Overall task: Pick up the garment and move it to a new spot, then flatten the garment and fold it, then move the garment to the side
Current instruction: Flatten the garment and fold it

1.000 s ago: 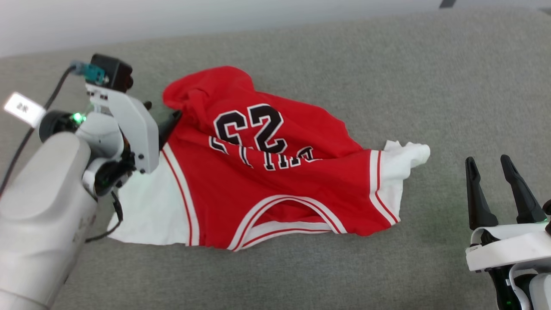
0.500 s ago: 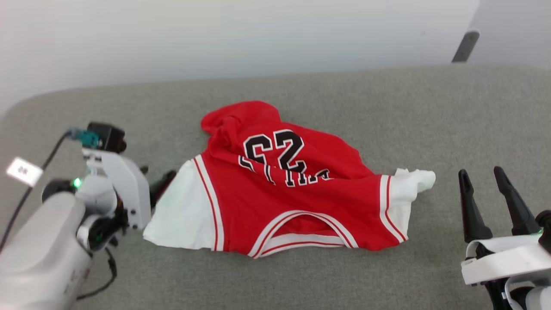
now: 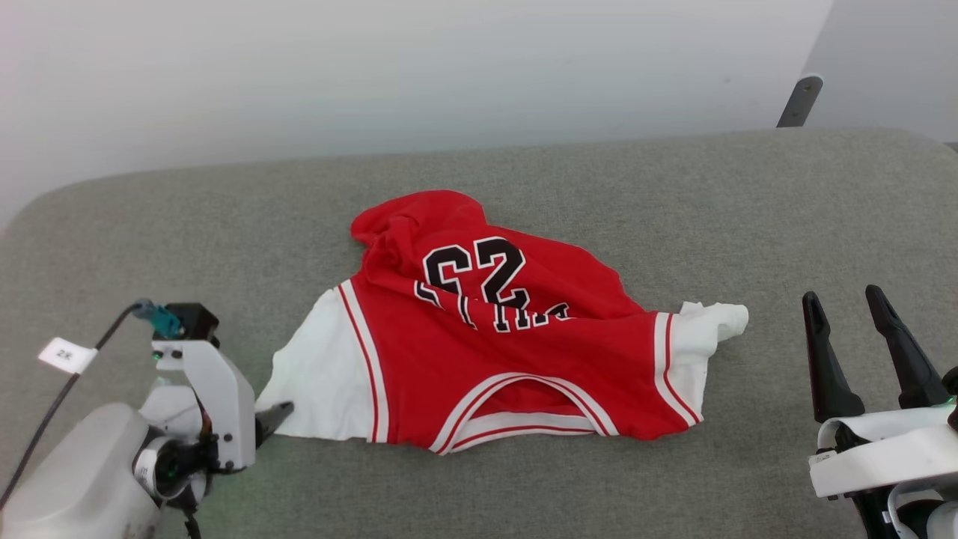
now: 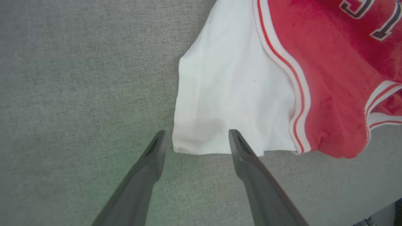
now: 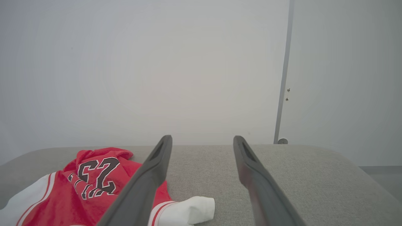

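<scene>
You have one garment (image 3: 516, 352) lying on one grey desk (image 3: 187, 239). On that garment you can count two white sleeves (image 3: 322, 374), one at each end, and two black digits (image 3: 475, 273). You have two grippers, the left gripper (image 4: 194, 139) and the right gripper (image 3: 842, 299), each with two long dark fingers (image 3: 823, 359), so four in all. On the left arm you can count one black cable (image 3: 37, 439) carrying one white tag (image 3: 66, 355).

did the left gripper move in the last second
Yes: against the garment, the left gripper drew back along the sleeve, far end to near corner.
</scene>
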